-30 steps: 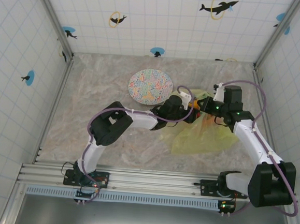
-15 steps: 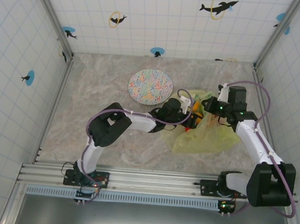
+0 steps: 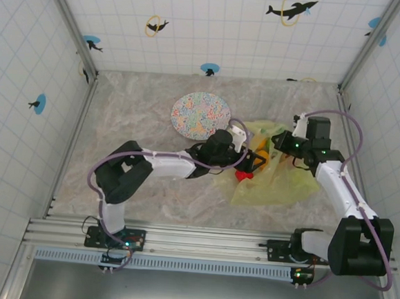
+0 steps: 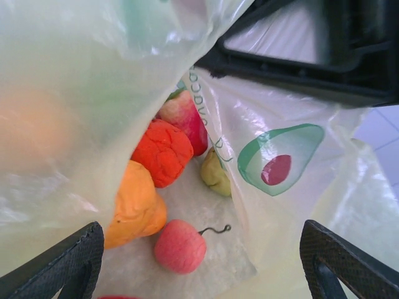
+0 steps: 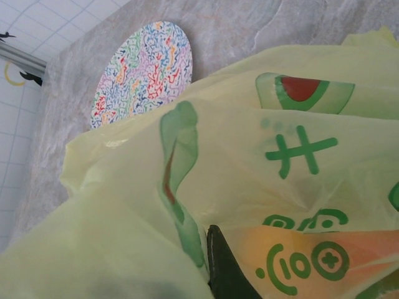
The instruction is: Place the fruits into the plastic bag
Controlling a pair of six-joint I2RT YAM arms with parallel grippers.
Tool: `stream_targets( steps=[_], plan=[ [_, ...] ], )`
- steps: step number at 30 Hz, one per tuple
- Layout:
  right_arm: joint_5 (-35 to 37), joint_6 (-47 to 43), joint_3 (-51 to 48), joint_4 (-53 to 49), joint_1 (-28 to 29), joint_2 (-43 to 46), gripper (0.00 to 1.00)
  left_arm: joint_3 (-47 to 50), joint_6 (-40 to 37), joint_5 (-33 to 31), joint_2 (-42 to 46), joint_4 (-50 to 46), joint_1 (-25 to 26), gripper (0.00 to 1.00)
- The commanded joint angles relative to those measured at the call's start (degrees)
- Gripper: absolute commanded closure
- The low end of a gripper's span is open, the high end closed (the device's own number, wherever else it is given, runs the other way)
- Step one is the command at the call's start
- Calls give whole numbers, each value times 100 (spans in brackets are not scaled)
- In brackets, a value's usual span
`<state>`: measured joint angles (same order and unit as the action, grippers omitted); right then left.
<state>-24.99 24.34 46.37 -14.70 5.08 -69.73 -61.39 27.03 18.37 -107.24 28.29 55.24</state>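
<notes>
Top view, left to right. Patterned plate (image 3: 200, 115) upper centre, bare of fruit, on the marble table (image 3: 128, 178). Just right of it, left gripper (image 3: 246, 160) pokes into the mouth of the plastic bag (image 3: 280, 187); in its wrist view the fingers (image 4: 75, 261) stand wide apart with nothing between them, so released. A red fruit (image 3: 247, 172) lies right at the bag's mouth below it, kind unclear. Inside the bag, wrist view centre: red apple (image 4: 184, 115), bumpy orange (image 4: 163, 151), a smoother orange one (image 4: 134, 208), small pear (image 4: 215, 175), pink fruit with a thin stem (image 4: 179, 246), 5 in all, bunched and touching. Right of centre, right gripper (image 3: 284, 142) is clenched on a fold of the bag's rim, apparently holding the mouth up; film drapes its finger (image 5: 224, 268). Judgement: the bag is light, limp, slippery film that collapses if let go, best pinched at rim or handle loop. Fruits look light and rollable; take across the body, never the stem.
</notes>
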Motion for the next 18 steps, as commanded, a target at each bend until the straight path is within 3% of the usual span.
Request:
stream_targets(
  steps=[1, 12, 18],
  plan=[
    [-14, -83, -111, 25, -56, 100, 100, 275, -638, -311, 476, -486, -5, 17],
    [-32, -73, -168, 103, -82, 28, 100, 1638, -1112, -287, 2001, -811, -244, 18],
    [-32, -44, -163, 145, -80, -17, 100, 2355, -601, -779, 2506, -984, -563, 19]
  ],
)
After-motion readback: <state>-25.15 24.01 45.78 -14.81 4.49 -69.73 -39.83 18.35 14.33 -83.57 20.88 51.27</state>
